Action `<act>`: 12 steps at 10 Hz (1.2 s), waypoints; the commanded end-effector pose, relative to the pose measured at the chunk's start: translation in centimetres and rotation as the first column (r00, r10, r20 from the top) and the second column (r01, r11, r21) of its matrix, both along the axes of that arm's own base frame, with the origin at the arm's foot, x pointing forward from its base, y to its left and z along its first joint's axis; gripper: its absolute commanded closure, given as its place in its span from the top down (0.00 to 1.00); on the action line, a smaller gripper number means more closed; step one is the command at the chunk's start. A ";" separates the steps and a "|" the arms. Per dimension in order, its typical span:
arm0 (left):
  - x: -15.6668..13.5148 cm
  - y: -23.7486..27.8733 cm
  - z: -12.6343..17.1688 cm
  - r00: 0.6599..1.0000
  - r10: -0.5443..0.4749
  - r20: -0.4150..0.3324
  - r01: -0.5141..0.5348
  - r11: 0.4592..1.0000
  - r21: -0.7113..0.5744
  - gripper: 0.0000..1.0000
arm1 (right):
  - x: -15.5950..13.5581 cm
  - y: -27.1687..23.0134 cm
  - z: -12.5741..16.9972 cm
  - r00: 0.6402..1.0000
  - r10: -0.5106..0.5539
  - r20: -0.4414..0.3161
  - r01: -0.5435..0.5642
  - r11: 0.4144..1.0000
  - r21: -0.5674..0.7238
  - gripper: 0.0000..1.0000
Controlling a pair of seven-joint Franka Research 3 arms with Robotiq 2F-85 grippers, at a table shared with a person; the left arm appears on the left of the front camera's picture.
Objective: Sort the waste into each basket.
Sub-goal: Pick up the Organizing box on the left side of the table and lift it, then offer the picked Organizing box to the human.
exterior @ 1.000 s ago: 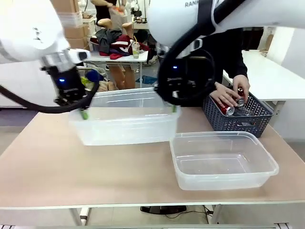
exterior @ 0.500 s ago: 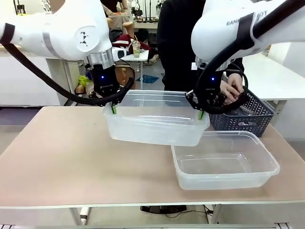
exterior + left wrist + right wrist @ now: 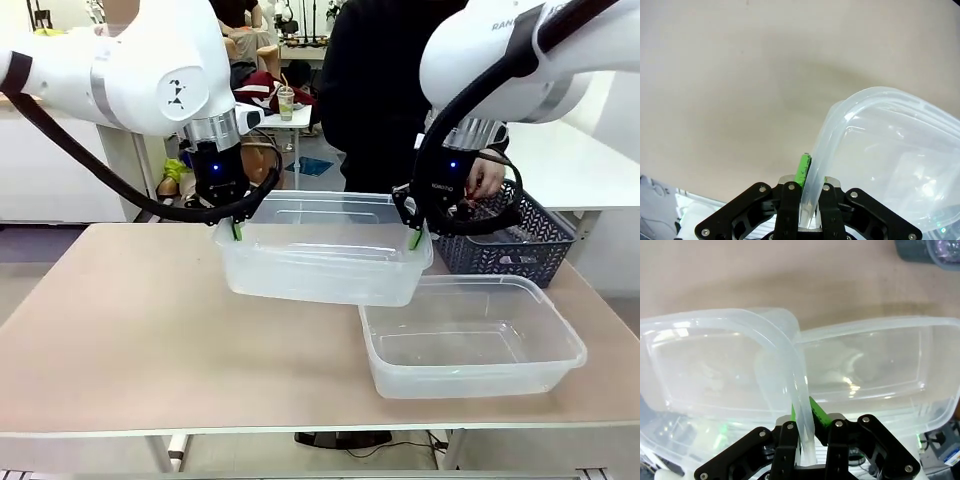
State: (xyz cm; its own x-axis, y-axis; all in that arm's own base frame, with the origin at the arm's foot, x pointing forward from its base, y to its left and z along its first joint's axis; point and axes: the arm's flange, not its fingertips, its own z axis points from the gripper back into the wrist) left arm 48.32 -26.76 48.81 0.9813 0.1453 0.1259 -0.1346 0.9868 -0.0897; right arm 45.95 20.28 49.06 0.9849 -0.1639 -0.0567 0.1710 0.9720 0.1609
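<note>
Gripping opposite end rims, the left hand (image 3: 237, 226) and right hand (image 3: 416, 237) point straight down, pinching a clear rounded-corner plastic tub (image 3: 325, 260) held above the smooth tan bench (image 3: 130, 330), overlapping a second clear tub (image 3: 470, 345) resting there.

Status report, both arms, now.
Left end effector and right end effector shut on carried tub rims, tub off the table. Second tub sits empty, overlapped at its corner. Person's hand over lattice basket.
</note>
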 end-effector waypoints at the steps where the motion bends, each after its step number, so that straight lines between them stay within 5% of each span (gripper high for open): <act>1: 0.0 0.0 0.0 1.000 -0.006 -0.002 0.006 1.000 0.002 0.06 | -0.2 0.2 0.2 1.000 0.012 0.007 -0.012 1.000 -0.013 0.05; 12: 0.0 0.0 0.0 1.000 -0.006 -0.002 0.006 1.000 0.002 0.06 | -0.2 0.2 0.2 1.000 0.012 0.007 -0.012 1.000 -0.013 0.05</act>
